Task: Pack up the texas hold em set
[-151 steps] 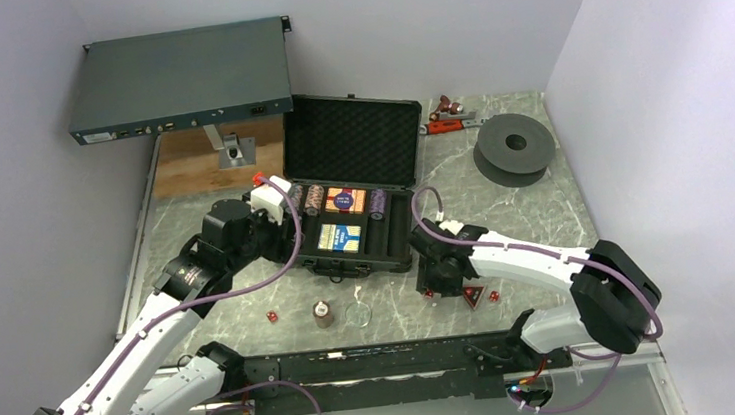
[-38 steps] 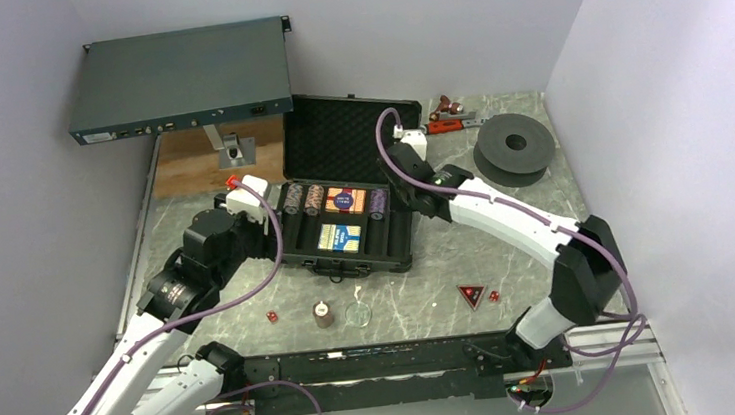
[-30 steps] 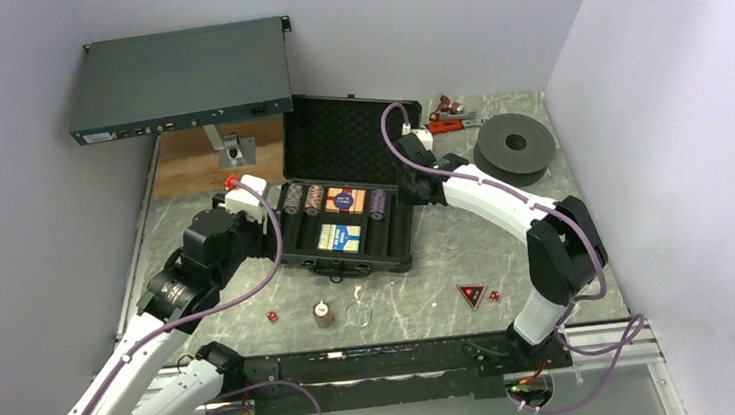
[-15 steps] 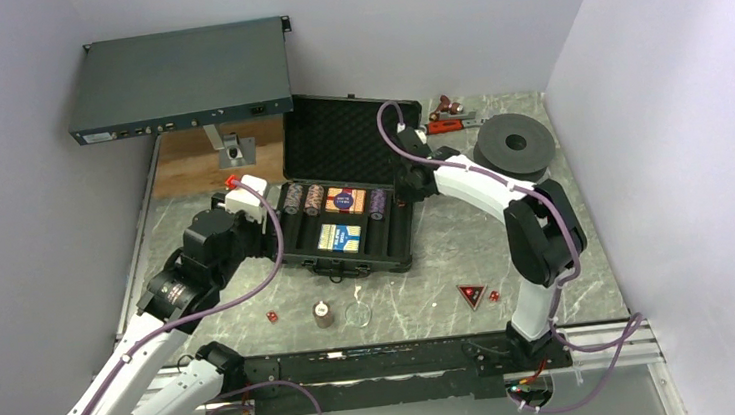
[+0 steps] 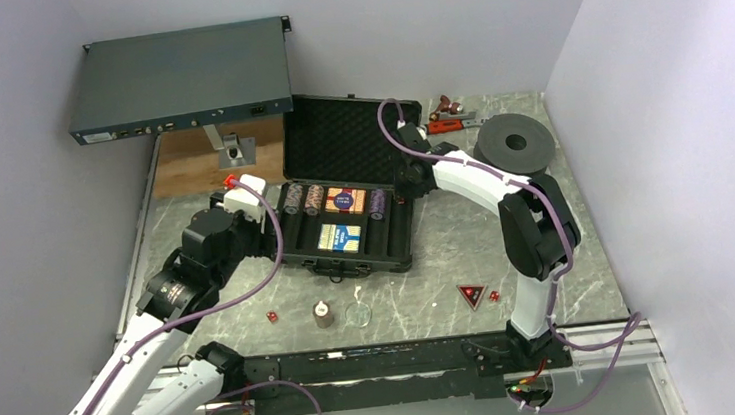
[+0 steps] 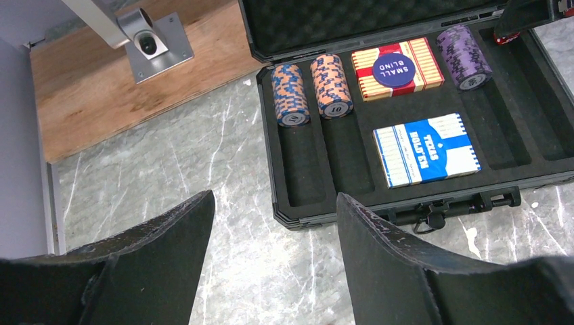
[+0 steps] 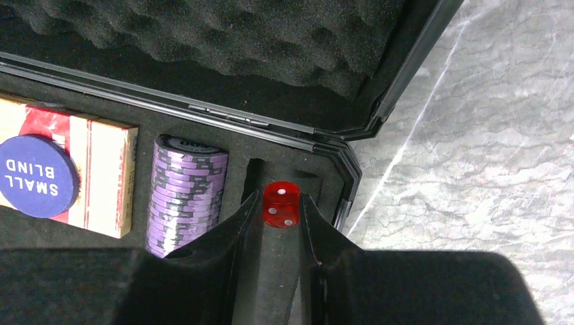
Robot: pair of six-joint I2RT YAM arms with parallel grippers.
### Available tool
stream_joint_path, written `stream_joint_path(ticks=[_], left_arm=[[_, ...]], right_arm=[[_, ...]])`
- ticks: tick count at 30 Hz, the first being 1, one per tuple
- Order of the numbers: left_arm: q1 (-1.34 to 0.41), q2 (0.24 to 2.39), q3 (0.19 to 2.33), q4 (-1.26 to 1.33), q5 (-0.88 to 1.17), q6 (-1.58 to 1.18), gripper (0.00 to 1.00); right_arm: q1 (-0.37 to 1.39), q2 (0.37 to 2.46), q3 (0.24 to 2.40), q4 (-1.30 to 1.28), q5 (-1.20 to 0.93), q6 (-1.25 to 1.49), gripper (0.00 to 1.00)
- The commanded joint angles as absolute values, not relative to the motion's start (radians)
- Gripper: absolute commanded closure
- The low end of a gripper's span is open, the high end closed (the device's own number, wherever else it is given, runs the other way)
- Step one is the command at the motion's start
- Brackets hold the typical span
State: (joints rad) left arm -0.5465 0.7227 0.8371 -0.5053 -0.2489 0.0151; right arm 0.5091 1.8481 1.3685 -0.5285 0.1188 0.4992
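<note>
Now right gripper (image 7: 279,200) pinched die (image 7: 281,206) over end slot of case (image 7: 350,173), beside purple chips (image 7: 187,196); left gripper (image 6: 274,200) gaped empty near case.

On my feed: two arms, left arm (image 5: 135,353) and right arm (image 5: 536,228), white link shells, black rounded joint housings. Both bolted to black base rail (image 5: 377,364). Purple cable (image 5: 279,237) runs from rail up along each arm, loose loops. Far from rail, white wrist block (image 5: 250,191), small red tab. Fingers (image 6: 156,264) matte black, wedge-shaped.
</note>
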Motion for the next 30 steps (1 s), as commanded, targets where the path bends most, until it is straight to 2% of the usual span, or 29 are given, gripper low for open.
stream_joint_path(ticks=[1,6,9,10,22,30], left_arm=[[-0.541,0.708,0.847,-0.470,-0.243,0.022,0.28],[-0.541,0.708,0.847,-0.472,-0.249,0.022,0.28],[-0.539,0.710,0.844,-0.471,-0.251,0.022,0.28],[-0.540,0.711,0.845,-0.472,-0.252,0.023,0.29],[-0.540,0.709,0.847,-0.473,-0.247,0.024,0.29],[-0.540,0.707,0.851,-0.475,-0.232,0.019,0.30]], right_arm=[[0.500,1.853,1.412,-0.517,0.101,0.488,0.92],[0.499,1.846,1.411,-0.505,0.083,0.485,0.54],[0.498,1.837,1.415,-0.506,0.081,0.484,0.38],[0.498,1.833,1.419,-0.508,0.080,0.483,0.36],[0.500,1.664,1.443,-0.574,0.090,0.466,0.34],[0.500,1.428,1.280,-0.559,0.126,0.450,0.33]])
